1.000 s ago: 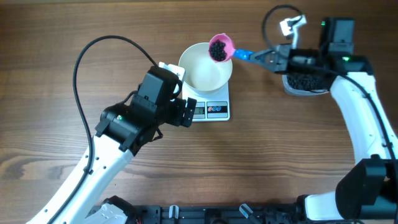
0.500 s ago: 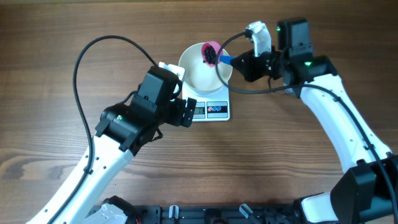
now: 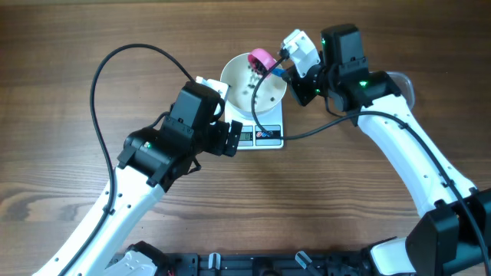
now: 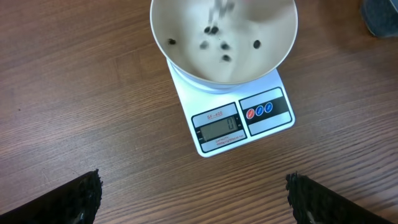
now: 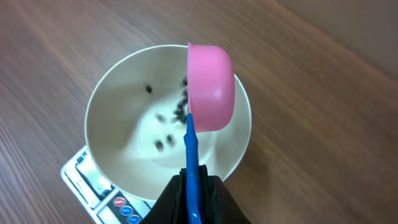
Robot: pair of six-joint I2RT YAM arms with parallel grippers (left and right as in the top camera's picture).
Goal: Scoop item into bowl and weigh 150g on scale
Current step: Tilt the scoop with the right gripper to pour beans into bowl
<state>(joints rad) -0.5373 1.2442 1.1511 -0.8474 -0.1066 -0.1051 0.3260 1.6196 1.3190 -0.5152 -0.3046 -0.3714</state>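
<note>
The white bowl (image 3: 232, 93) stands on the white scale (image 3: 266, 136). A pink scoop (image 3: 263, 58) with a blue handle (image 5: 193, 158) is tipped on its side over the bowl's far rim. Black pellets (image 5: 180, 111) fall from it and scatter on the bowl's floor (image 4: 212, 30). My right gripper (image 5: 194, 193) is shut on the blue handle, just right of the bowl (image 5: 115, 130). My left gripper (image 4: 194, 199) stands open over bare wood in front of the scale (image 4: 239, 121), nothing between its fingers (image 4: 78, 199).
A clear tub (image 3: 404, 83) shows partly behind my right arm at the right. A black cable (image 3: 268, 115) hangs from the right wrist across the bowl and scale. Another cable (image 3: 103, 69) loops at the left of the table.
My right arm has swung left from the tub with the filled scoop and rolled it on its side over the bowl; pellets now drop in. The left arm has not moved.
</note>
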